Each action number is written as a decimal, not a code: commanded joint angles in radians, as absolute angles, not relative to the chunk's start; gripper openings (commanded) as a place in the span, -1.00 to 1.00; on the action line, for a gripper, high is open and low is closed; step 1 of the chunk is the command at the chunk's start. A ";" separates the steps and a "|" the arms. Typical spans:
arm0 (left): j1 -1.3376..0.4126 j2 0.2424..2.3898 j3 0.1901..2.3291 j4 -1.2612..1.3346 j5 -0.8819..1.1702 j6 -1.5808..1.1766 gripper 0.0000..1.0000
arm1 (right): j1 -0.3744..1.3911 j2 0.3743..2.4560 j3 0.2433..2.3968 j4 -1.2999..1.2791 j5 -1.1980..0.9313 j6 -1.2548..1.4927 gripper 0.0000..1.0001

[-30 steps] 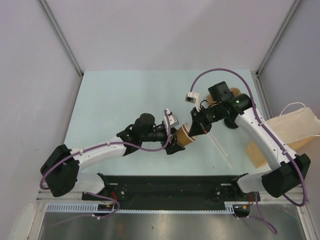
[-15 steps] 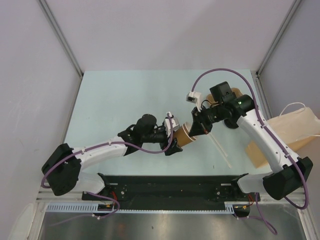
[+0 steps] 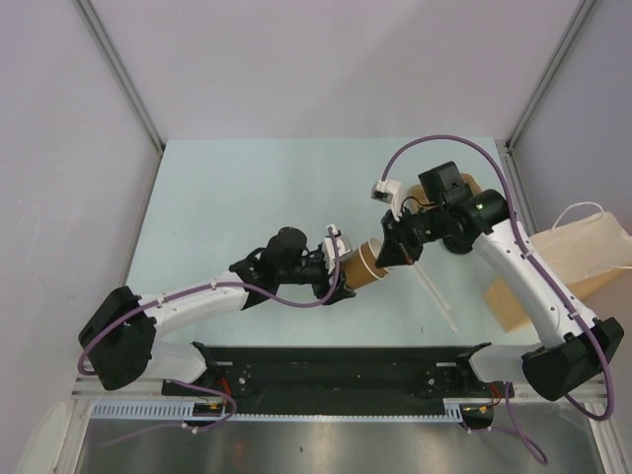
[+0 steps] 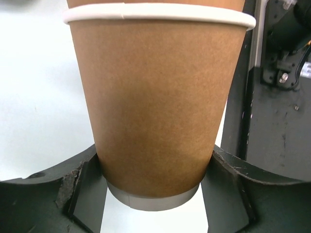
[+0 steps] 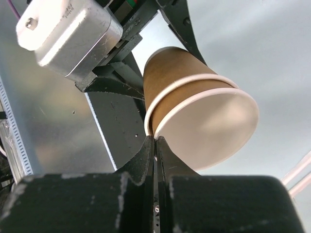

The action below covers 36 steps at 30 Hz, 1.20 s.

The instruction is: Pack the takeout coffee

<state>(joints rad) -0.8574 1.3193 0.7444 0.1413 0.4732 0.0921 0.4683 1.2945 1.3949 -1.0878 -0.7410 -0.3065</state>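
Note:
Two kraft-brown paper cups [image 3: 363, 265] lie nested and tipped on their side, held above the table between both grippers. The outer cup [image 4: 155, 97] fills the left wrist view, white rim at the top. My left gripper [image 3: 341, 274] has one finger against each side of its base [image 4: 154, 196]. My right gripper [image 3: 388, 255] comes from the right. In its wrist view it [image 5: 155, 141] is shut on the rim of the inner cup [image 5: 209, 126], which sits inside the outer cup [image 5: 170, 73]. Neither cup has a lid on it.
A brown paper bag [image 3: 583, 267] with white handles lies at the table's right edge. A thin white stick [image 3: 434, 296] rests on the table right of the cups. A brown object [image 3: 476, 184] shows partly behind the right wrist. The black base rail [image 3: 336, 365] runs along the near edge.
My left gripper has lowered slightly at the outer cup's base and its jaws have narrowed onto it. The right gripper has kept its pinch on the rim, shifting slightly.

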 commanded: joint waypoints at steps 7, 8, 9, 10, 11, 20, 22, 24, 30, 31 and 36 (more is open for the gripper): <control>-0.819 1.270 0.696 0.080 0.480 0.138 0.01 | 0.391 1.259 1.465 -1.095 -0.715 -0.328 -1.00; -0.818 1.266 0.692 0.080 0.480 0.140 0.01 | 0.385 1.259 1.471 -1.100 -0.710 -0.333 -1.00; -0.815 1.264 0.689 0.078 0.482 0.141 0.01 | 0.377 1.261 1.477 -1.103 -0.707 -0.337 -1.00; -0.813 1.259 0.689 0.072 0.483 0.141 0.01 | 0.361 1.261 1.489 -1.114 -0.698 -0.345 -1.00; -0.808 1.249 0.680 0.071 0.483 0.141 0.01 | 0.348 1.259 1.497 -1.120 -0.695 -0.359 -1.00; -0.770 1.106 0.635 0.026 0.499 0.121 0.03 | 0.282 1.267 1.554 -1.183 -0.388 -0.477 -1.00; -0.761 1.071 0.626 0.015 0.503 0.114 0.03 | 0.282 1.273 1.549 -1.186 -0.287 -0.488 -1.00; -0.741 1.023 0.621 0.015 0.505 0.097 0.04 | 0.287 1.293 1.529 -1.171 -0.192 -0.492 -1.00; -0.672 0.947 0.647 0.008 0.496 0.023 0.09 | 0.360 1.341 1.424 -1.053 0.064 -0.494 -1.00; -0.660 0.931 0.661 0.008 0.488 0.012 0.09 | 0.367 1.354 1.410 -1.039 0.087 -0.497 -1.00; -0.531 0.916 0.692 0.028 0.503 -0.066 0.10 | 0.393 1.414 1.341 -0.941 0.184 -0.497 -1.00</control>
<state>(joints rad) -0.6243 0.9398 0.6353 -0.0063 0.4839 0.0219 0.3744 1.3823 1.3750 -1.0561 0.0231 -0.4839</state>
